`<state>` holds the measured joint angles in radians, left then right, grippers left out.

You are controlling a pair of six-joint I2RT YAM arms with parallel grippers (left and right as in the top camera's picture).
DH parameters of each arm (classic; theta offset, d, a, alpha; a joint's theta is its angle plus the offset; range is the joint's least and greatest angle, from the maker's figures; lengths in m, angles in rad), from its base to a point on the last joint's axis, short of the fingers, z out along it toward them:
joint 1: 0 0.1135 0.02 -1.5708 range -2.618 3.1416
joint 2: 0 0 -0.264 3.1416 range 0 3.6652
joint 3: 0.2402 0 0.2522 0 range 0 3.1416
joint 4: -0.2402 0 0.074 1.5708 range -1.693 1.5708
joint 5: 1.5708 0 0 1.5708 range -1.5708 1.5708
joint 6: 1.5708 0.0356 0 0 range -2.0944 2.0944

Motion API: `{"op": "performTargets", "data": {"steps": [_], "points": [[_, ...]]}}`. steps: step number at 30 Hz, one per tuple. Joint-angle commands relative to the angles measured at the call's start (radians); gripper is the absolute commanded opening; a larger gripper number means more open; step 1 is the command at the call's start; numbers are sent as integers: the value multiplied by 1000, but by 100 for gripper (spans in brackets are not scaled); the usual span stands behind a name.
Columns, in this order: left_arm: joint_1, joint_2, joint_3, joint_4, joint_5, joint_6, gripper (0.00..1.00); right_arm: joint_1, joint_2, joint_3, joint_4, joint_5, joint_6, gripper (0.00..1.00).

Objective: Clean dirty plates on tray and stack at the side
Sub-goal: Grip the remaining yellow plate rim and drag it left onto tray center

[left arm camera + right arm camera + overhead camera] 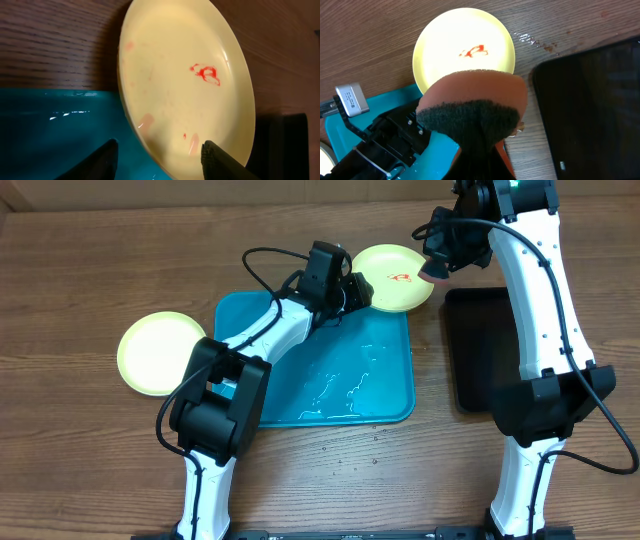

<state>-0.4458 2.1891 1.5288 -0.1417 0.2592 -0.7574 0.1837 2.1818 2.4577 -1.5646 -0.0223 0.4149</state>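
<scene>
A pale yellow-green plate (395,277) with a red sauce smear (206,73) lies at the far right corner of the turquoise tray (300,395), mostly on the wood. My left gripper (355,292) is open at its near rim: one finger (97,162) is over the tray, the other (222,162) over the plate. My right gripper (437,268) is shut on an orange sponge (472,110) with a dark scouring face, hovering above the plate's right edge; the sponge hides its fingers. A second, clean yellow-green plate (160,352) lies left of the tray. The light blue plate is out of view.
A narrow black tray (490,350) lies on the table to the right of the turquoise tray. Water streaks (340,385) glisten on the turquoise tray's floor, and droplets (530,40) dot the wood beside the dirty plate.
</scene>
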Motion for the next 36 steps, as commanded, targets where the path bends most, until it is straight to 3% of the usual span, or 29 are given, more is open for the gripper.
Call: {"op": "performTargets", "data": {"steps": [1, 4, 6, 11, 18, 22, 24, 29, 36], "points": [[-9, 16, 12, -6, -58, -8, 54, 0, -5, 0, 2, -2, 4, 4], [-12, 24, 12, -13, -60, -6, 51, 0, -5, 0, 2, -2, 4, 4], [-16, 37, 12, -14, -58, -6, 41, 0, -5, 0, 2, -2, 4, 4], [-21, 81, 12, -23, -44, -6, 36, 0, -5, 0, -1, -1, 4, 4], [3, 83, 12, -38, -39, -6, 14, 0, -5, 0, 2, -1, 4, 4], [41, 81, 12, -38, 24, -6, 4, 0, -5, 0, 3, -2, 4, 4], [69, 76, 12, -43, 77, -4, 4, 0, -5, 0, 3, -2, 4, 4], [161, 33, 13, -117, 157, 78, 4, 2, -5, 0, 3, -23, -11, 4], [282, -105, 13, -394, 106, 392, 4, 26, -5, 0, 14, -104, -64, 4]]}}
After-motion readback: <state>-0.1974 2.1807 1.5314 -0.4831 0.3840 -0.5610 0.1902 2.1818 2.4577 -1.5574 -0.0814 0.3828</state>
